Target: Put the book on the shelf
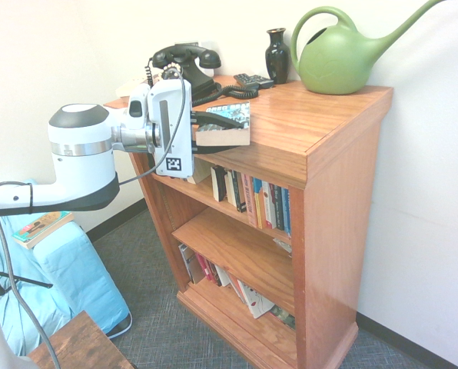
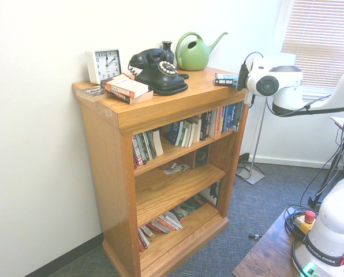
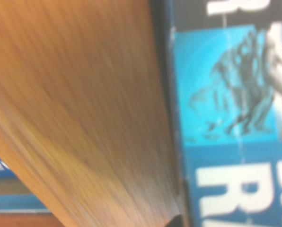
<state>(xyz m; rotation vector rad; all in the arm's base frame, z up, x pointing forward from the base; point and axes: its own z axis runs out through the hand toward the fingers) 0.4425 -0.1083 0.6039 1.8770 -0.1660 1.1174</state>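
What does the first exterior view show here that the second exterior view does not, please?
Only the first exterior view shows the book's cream page edges and the gripper closing on it, plus a blue padded seat carrying a thin book.

Only the second exterior view shows the white clock, the stacked books beside it, and the window blinds.

Both show the shelf, the black telephone, the green watering can, the dark vase and the book resting on the top.
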